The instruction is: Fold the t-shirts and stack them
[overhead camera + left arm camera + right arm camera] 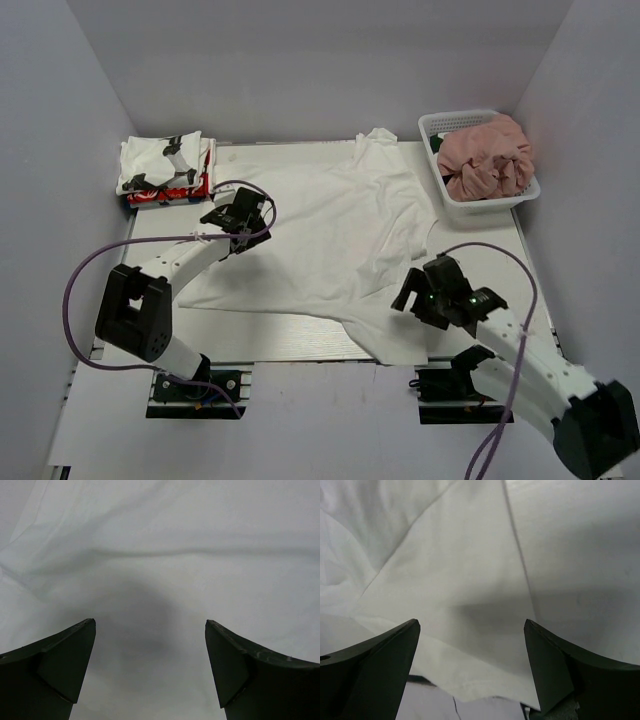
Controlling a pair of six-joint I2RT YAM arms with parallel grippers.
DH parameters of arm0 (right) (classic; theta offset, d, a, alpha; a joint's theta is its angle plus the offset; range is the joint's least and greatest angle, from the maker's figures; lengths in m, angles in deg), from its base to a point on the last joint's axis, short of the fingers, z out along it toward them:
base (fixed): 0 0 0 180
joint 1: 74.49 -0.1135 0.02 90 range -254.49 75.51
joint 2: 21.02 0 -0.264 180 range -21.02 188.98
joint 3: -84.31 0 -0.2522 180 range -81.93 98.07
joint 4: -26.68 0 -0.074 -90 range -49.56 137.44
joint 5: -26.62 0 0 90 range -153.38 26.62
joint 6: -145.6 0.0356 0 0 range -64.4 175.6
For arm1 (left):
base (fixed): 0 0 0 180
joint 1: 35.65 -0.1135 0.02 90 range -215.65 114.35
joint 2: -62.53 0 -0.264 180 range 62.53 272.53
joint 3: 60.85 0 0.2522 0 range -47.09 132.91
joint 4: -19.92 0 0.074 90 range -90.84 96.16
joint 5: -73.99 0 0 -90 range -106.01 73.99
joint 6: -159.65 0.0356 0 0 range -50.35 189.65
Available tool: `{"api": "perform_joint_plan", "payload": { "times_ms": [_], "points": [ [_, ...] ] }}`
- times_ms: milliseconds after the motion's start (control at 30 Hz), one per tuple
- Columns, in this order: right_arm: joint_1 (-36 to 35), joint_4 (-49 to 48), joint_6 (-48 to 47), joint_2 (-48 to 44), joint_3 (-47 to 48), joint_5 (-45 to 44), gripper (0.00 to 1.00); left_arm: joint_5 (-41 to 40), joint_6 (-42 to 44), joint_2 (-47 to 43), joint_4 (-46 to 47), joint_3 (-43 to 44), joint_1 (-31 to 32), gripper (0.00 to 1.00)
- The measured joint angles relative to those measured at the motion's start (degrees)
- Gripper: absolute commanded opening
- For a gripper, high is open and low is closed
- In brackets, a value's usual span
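A large white t-shirt point(320, 235) lies spread over the table, creased, only its near right part reaching the table's front edge. My left gripper point(243, 213) is open and empty just above the shirt's left part; the cloth point(160, 570) fills the left wrist view. My right gripper point(418, 292) is open and empty over the shirt's near right edge, whose hem point(470, 680) shows between the jaws. A dusty pink t-shirt point(487, 157) is bunched in the basket, with dark green cloth point(437, 146) beside it. A folded white-with-black-patches shirt point(165, 162) lies on a folded red one point(165, 195) at the back left.
A white plastic mesh basket point(452, 205) stands at the back right. Grey walls close in the table on three sides. A purple cable point(80, 275) loops off the left arm, another point(520, 290) off the right arm.
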Motion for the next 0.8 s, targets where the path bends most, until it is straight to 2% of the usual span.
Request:
{"api": "perform_joint_plan", "payload": {
  "times_ms": [133,300,400,667,800],
  "points": [
    [-0.02,10.86,4.37,-8.31,2.08,-1.18,0.90,0.07,-0.24,2.62,-0.09,0.76,-0.98,1.00],
    [-0.09,13.77,2.40,-6.62,6.36,-1.57,0.90,0.63,-0.17,4.42,-0.57,2.12,-2.10,1.00],
    [-0.33,8.22,-2.03,0.46,10.12,-1.53,0.90,1.57,0.81,4.55,0.31,4.07,-2.64,1.00],
    [-0.61,-16.22,-9.77,23.45,13.33,-1.46,0.90,4.92,8.33,10.32,9.92,10.95,-2.97,1.00],
    [-0.61,-23.43,-9.79,28.28,12.44,-3.21,0.90,5.68,10.34,15.65,13.09,12.85,-3.06,1.00]
  ]
}}
